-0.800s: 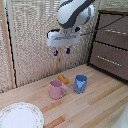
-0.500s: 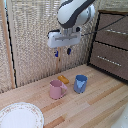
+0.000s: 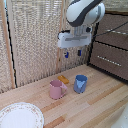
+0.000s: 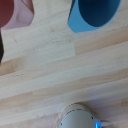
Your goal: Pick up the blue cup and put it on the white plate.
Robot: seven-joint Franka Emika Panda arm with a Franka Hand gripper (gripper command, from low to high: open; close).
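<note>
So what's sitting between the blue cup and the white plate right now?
In the exterior view, the pink mug stands between the blue cup and the white plate; a small yellow block lies behind the mug.

The arm hangs high, wrist down; its end effector [image 3: 72, 53] hovers (fingers apart, holding nothing).

Pink mug [image 3: 57, 89] just beside blue cup [image 3: 80, 83]; bare wood btwn them.
</note>
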